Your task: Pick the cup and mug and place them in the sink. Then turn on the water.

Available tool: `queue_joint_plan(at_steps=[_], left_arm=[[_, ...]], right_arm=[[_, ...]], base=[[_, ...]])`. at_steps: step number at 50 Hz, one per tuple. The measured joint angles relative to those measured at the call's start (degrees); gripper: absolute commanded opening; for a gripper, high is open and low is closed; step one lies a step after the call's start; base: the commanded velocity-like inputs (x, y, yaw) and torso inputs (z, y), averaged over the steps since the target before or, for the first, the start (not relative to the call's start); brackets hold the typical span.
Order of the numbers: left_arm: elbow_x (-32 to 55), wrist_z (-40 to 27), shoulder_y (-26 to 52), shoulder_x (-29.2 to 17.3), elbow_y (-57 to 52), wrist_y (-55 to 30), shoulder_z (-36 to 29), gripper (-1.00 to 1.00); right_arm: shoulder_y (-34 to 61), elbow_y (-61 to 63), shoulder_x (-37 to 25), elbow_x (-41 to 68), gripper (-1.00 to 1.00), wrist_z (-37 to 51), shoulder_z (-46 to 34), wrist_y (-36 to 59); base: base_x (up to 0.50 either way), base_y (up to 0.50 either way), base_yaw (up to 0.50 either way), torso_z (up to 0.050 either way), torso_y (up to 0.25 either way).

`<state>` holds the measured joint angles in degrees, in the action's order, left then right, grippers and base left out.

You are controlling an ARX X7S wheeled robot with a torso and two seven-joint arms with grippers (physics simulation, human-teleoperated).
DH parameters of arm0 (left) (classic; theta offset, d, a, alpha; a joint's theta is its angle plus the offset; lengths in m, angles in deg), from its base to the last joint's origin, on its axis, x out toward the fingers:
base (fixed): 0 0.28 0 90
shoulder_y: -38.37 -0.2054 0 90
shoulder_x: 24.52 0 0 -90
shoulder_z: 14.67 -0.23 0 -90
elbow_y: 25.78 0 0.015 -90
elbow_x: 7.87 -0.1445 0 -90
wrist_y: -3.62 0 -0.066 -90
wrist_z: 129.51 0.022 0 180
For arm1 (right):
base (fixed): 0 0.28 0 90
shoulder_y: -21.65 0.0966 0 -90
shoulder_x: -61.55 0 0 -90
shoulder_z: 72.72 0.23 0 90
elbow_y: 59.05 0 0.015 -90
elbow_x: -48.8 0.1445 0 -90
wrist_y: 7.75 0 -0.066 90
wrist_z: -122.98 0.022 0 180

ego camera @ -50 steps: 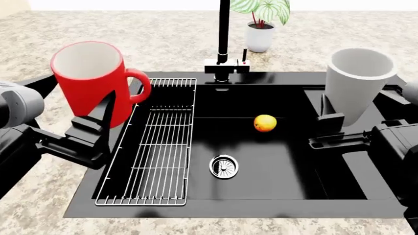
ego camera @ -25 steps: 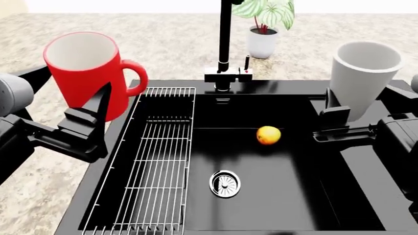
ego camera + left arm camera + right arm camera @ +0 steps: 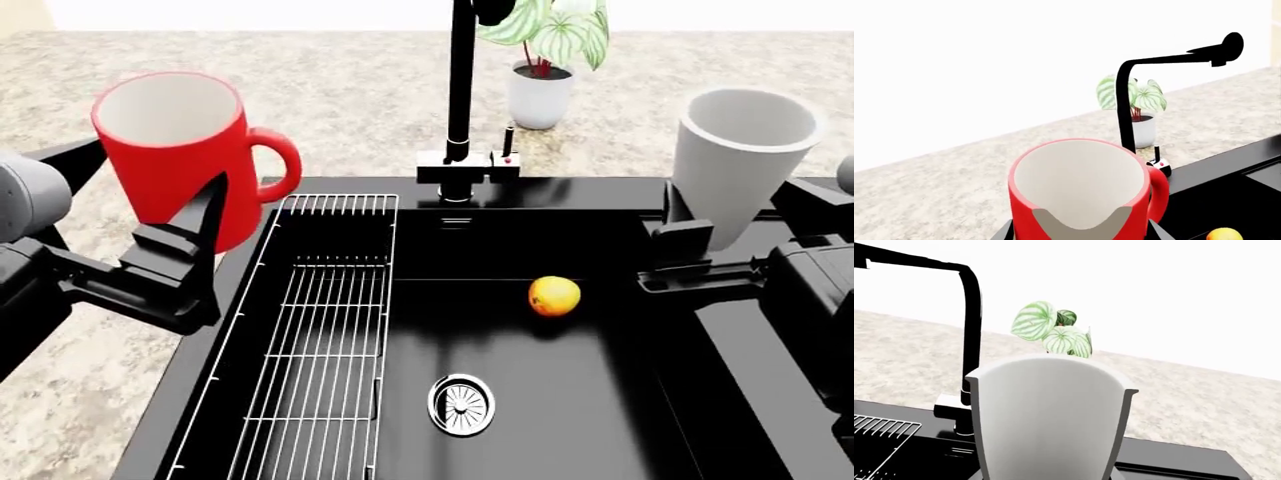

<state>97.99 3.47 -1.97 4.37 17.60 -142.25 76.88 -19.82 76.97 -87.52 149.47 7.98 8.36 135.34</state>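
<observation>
Two end effectors grip upright: left (image 3: 200, 225) glossy red mug (image 3: 180, 155) (loop-handled), right (image 3: 681, 240) tapered cup (image 3: 734, 160).

Speckled beige stone counter (image 3: 360, 90) under a bright white backdrop.

Mug: red mug (image 3: 180, 150) upright in the left claw (image 3: 187, 240), above the table left of the sink's left edge, handle toward the sink.
Cup: pale cup (image 3: 738, 160) upright in the right claw (image 3: 683, 250), over the sink's right side.
Sink: black sink (image 3: 561, 420); wire rack (image 3: 314, 350) along its left side, round drain (image 3: 461, 403) near the middle, an orange fruit (image 3: 554, 296) on the basin floor.
Faucet: black faucet (image 3: 461, 100) at the sink's far edge.
Plant: potted plant (image 3: 541, 60) on the table behind it.
</observation>
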Motion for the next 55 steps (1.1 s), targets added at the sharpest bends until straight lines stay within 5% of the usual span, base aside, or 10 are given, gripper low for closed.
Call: queue_joint_plan(at_steps=[29, 55], left_arm=[[-3.3, 0.9, 10.3, 10.0, 5.5, -6.2, -13.9, -1.00], [-8.2, 4.4, 18.0, 25.1, 14.1, -9.9, -26.4, -1.00]], right_arm=[[-0.6, 0.2, -0.4, -0.1, -1.00, 0.0, 0.2, -0.5], [-1.5, 0.0, -0.9, -0.6, -1.00, -0.7, 1.1, -1.4]], base=[[0.00, 0.00, 0.00, 0.000, 0.001], [0.00, 0.00, 0.00, 0.000, 0.001]])
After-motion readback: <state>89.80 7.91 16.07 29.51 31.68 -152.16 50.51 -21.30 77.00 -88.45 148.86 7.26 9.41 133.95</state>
